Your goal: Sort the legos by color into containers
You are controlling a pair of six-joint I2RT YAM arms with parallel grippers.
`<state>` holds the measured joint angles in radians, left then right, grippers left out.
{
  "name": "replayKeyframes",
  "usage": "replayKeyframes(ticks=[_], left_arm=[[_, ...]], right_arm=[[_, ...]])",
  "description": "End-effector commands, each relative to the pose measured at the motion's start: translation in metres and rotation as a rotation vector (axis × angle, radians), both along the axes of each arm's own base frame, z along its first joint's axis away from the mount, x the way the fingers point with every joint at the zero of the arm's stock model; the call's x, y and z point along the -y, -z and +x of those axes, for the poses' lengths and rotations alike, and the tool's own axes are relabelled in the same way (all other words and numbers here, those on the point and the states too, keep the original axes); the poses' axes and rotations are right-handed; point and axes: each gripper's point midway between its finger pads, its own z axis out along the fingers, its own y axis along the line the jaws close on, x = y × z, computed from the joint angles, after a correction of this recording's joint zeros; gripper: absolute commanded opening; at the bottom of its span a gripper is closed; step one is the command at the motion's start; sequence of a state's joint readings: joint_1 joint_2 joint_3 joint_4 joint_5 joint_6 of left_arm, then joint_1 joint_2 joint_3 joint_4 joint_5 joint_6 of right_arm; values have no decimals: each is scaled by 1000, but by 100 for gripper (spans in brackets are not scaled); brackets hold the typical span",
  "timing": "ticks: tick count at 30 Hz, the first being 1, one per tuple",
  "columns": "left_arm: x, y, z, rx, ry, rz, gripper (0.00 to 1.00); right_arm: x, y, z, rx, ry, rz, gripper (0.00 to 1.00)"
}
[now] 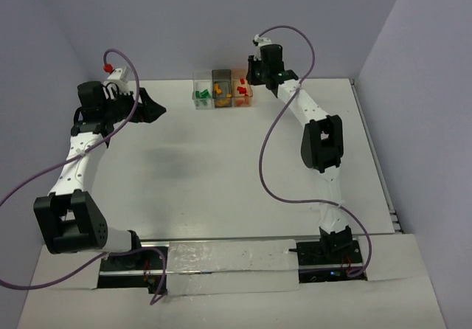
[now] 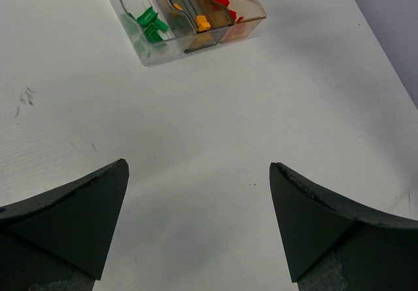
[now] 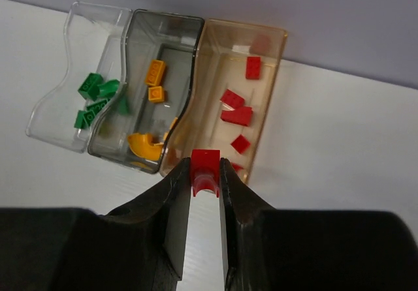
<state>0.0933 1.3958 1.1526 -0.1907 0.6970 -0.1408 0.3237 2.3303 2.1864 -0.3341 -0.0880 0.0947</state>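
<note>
My right gripper is shut on a small red lego, held just above the near end of the orange-tinted container. Several red legos lie inside that box. The smoky grey container beside it holds orange-yellow legos, and the clear container holds green legos. In the top view the three containers stand in a row at the back, with the right gripper at their right end. My left gripper is open over bare table, well short of the boxes, nothing between its fingers.
The back wall rises directly behind the containers. The white table ends at its right edge. A purple cable loops from the right arm over the table's middle right. The left arm reaches along the left side.
</note>
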Motion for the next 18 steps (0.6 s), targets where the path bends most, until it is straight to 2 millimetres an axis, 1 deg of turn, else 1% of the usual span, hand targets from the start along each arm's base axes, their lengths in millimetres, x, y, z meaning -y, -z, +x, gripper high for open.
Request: replayKeyframes(ticks=[1, 2, 3, 4, 7, 9, 13, 15, 16, 18], left_arm=[[1, -26, 12, 78, 4, -4, 99], [1, -26, 13, 77, 2, -3, 99], [0, -26, 14, 78, 1, -1, 99], [0, -24, 14, 74, -2, 2, 99], [-1, -23, 16, 69, -7, 5, 99], [-2, -22, 18, 63, -13, 6, 99], [-3, -19, 20, 55, -20, 4, 99], [-3, -16, 22, 48, -23, 2, 99], [-3, -16, 22, 47, -24, 1, 99], [-4, -15, 24, 40, -28, 3, 99]], right_arm=[[-33, -11, 31, 81, -20, 229, 0], [-36, -6, 35, 85, -26, 237, 0], [-39, -1, 35, 78, -33, 238, 0], [-45, -3, 37, 93, -44, 246, 0], [-51, 5, 39, 93, -41, 241, 0], [-49, 8, 42, 99, -14, 227, 0], [-38, 14, 50, 115, 45, 190, 4], [-36, 17, 50, 112, 49, 180, 7], [-37, 18, 49, 110, 45, 178, 11], [-40, 20, 47, 102, 30, 180, 34]])
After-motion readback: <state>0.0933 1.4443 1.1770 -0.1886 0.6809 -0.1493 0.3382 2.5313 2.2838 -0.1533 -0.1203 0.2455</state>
